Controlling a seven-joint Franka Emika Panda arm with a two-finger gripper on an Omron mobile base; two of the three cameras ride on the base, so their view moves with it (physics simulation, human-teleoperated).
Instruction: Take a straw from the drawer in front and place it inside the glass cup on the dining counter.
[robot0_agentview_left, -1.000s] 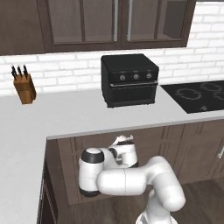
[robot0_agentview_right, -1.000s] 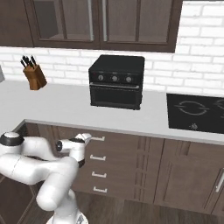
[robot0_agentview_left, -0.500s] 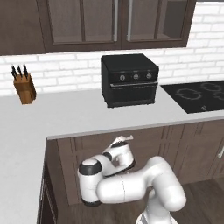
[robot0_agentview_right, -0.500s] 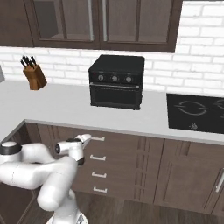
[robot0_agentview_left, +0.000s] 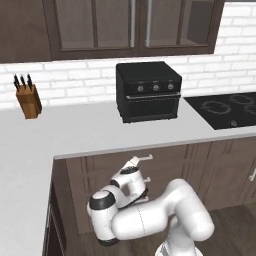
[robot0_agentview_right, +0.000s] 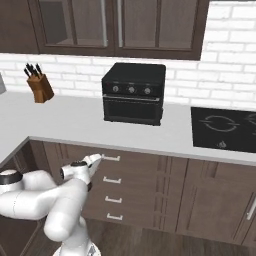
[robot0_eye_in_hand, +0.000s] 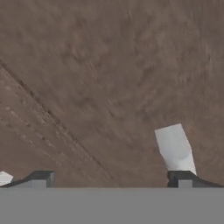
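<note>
Dark-brown upper cabinets (robot0_agentview_left: 132, 27) w/ glass-panel doors along the top, white brick wall beneath. L-shaped white worktop (robot0_agentview_left: 75, 132) runs below, wrapping toward the near left. Black induction hob (robot0_agentview_right: 225, 127) set into the worktop at right. Black countertop oven (robot0_agentview_left: 148, 91) w/ three knobs stands mid-worktop against the wall. Wooden knife block (robot0_agentview_left: 28, 101) w/ dark handles sits well apart at far left, near the wall.

Under the worktop – dark-brown base cabinets, incl. a stack of drawers w/ small silver bar handles. Top drawer (robot0_agentview_right: 142, 163) closed, front flush w/ its neighbours; straw can't be seen.

White arm folded low in front of the base cabinets. Gripper (robot0_agentview_right: 97, 159) points at the top drawer's front, just beside the left end of its handle (robot0_agentview_right: 111, 158) – contact can't be told. In left base view gripper (robot0_agentview_left: 135, 165) lies right below the worktop edge.

Hand view: brown wood grain close up, a diagonal dark seam crossing it; pale handle bit (robot0_eye_in_hand: 175, 148) just above the right fingertip (robot0_eye_in_hand: 181, 179). Fingers spread wide, nothing between them.
</note>
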